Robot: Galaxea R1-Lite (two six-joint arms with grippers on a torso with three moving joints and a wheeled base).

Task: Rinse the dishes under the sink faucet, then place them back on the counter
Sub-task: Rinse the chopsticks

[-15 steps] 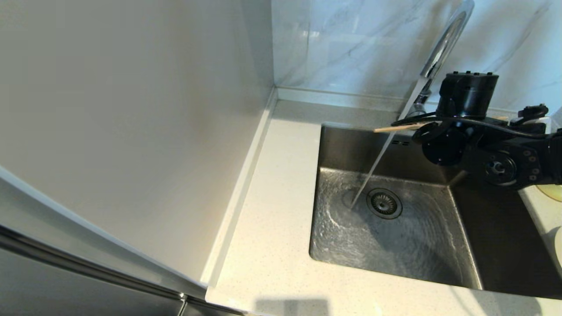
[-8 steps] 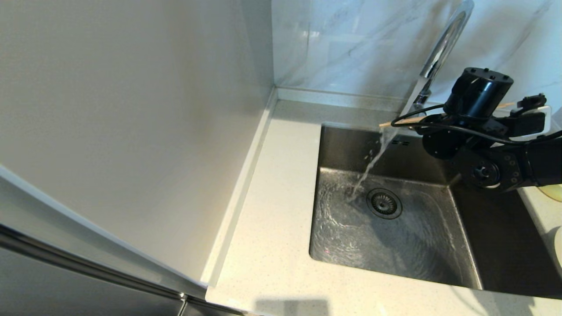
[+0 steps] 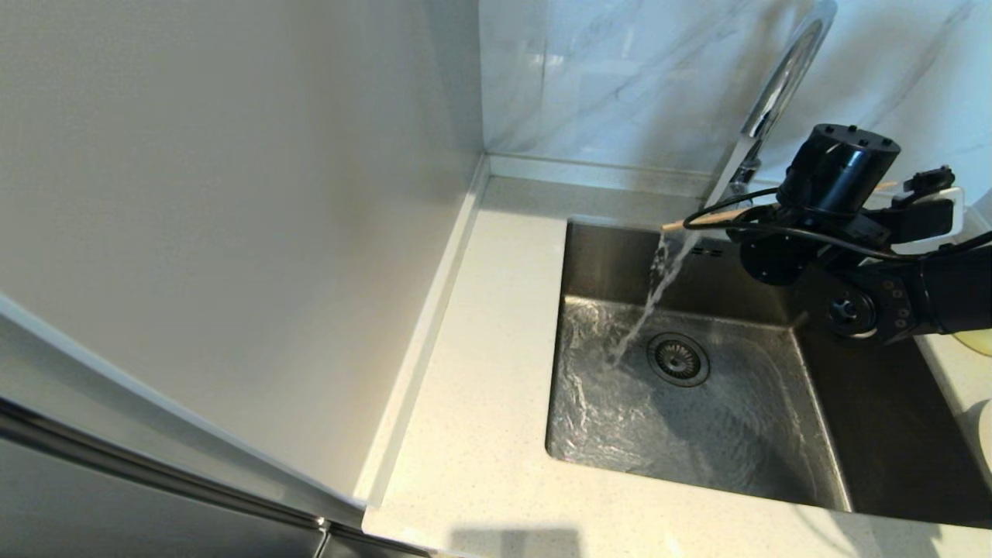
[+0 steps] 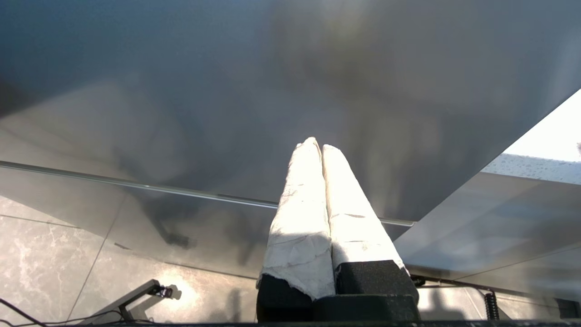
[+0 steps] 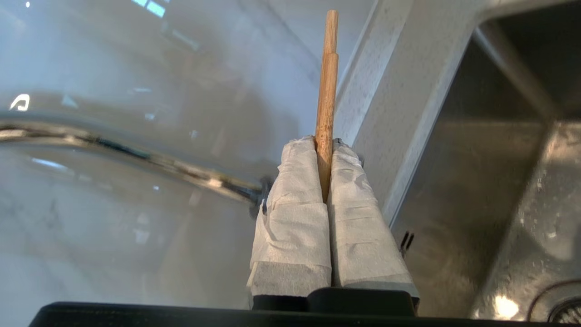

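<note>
Light-wood chopsticks [image 3: 696, 221] stick out leftward from my right gripper [image 5: 324, 144], which is shut on them. In the right wrist view the chopsticks [image 5: 327, 86] stand between the paper-wrapped fingers [image 5: 295, 204]. Their tips cross the water running from the chrome gooseneck faucet [image 3: 783, 81], and the stream breaks up below them. A sliver of the pale-yellow bowl [image 3: 978, 339] and a cream-white plate edge [image 3: 986, 434] show on the counter at the far right. My left gripper [image 4: 321, 146] is shut on nothing, parked low in front of a grey cabinet face.
The steel basin [image 3: 721, 442] holds rippling water around the round drain strainer [image 3: 679, 359]. Off-white counter [image 3: 480, 387] runs left of the sink up to a plain wall panel [image 3: 232, 232]. Grey-veined marble wall [image 3: 620, 77] stands behind the faucet.
My right wrist has turned, carrying the chopsticks into the water. The stream, smooth a second ago, now splashes and scatters below them.
</note>
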